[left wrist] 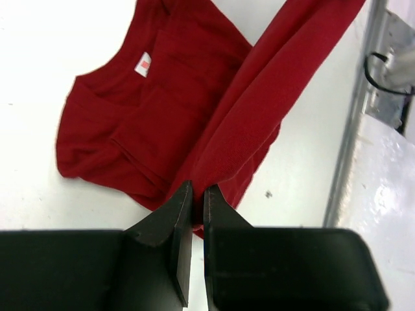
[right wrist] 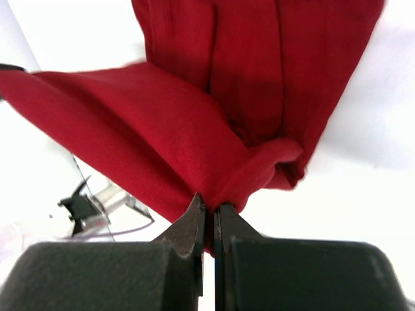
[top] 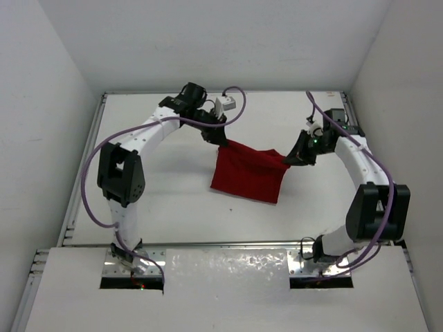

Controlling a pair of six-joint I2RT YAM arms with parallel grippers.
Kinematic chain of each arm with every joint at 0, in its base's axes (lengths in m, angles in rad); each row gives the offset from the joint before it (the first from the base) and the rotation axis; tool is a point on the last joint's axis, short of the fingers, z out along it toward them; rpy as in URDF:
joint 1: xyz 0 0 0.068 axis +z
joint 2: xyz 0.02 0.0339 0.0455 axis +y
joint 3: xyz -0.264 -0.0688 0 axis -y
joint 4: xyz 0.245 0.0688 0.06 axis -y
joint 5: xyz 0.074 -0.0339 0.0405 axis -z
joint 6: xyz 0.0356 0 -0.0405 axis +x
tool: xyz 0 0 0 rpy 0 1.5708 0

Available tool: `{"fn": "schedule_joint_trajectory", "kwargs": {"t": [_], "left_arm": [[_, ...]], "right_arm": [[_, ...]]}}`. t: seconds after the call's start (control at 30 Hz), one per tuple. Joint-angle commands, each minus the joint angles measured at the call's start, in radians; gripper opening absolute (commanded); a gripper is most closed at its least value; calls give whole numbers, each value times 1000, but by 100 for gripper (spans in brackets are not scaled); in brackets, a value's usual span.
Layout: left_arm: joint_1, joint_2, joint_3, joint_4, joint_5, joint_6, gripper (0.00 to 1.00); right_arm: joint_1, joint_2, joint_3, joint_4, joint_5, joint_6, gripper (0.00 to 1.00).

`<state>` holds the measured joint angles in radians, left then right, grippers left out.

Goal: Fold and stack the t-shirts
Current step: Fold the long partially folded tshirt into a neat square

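**Both grippers hold the red t-shirt's far edge: bring the fold over level**

The left gripper [top: 221, 143] reaches in from the far left of the table [top: 173, 204]. Its jaws are nearly closed on a corner of the dark red t-shirt [top: 249, 174]. In the left wrist view the cloth comes out from between the fingertips as a tight band that runs off toward the other arm.

The t-shirt sits mid-table, a little right of centre. Its far edge is lifted and stretched between the two grippers, while the rest spreads toward the near side and lies on the table. The white neck label [left wrist: 142, 65] shows on that flat part, among soft creases. I cannot tell which hem forms the held edge.

On the right, the right gripper [top: 286, 160] is clamped tight on a bunched fold of the cloth, with no gap between its fingers.

This looks like a fold in progress, with the lifted edge due to be laid over the part that is resting.

- Both grippers should travel together at one height, so the stretched edge stays straight and lands parallel to the near hem.
- Tension should stay gentle, because a hard pull would drag the resting half across the smooth table.
- The left corner is gathered thicker than the right, so it may drop unevenly on release. Lowering the edge right down onto the cloth before letting go should limit that.
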<state>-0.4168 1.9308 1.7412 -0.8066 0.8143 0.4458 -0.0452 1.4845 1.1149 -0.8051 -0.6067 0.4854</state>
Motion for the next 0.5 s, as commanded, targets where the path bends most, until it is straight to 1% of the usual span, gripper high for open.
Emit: {"fn": "schedule_joint_trajectory", "kwargs": {"t": [0.0,0.1,0.2,0.27,0.4,0.47], "left_arm": [[13,40,55,107,-33,-61,0],[15,94,72,164,-70,-88,0],[21,151,104,199,-113,-108,0],[29,184,106,225,-138,-125,0],[39,226,104,276,-179,-151,0],[41,238,97,300,-201,-156,0]], "right_arm": [[-18,60,66,34,7,-31,0],[-31,120,80,46,28,-36,0],[-44,178,95,98,54,-21,0],[-47,218,128,124,58,-21,0],[-53,347,198,144,70,-16,0],[-56,381,236,159,90,-11,0]]}}
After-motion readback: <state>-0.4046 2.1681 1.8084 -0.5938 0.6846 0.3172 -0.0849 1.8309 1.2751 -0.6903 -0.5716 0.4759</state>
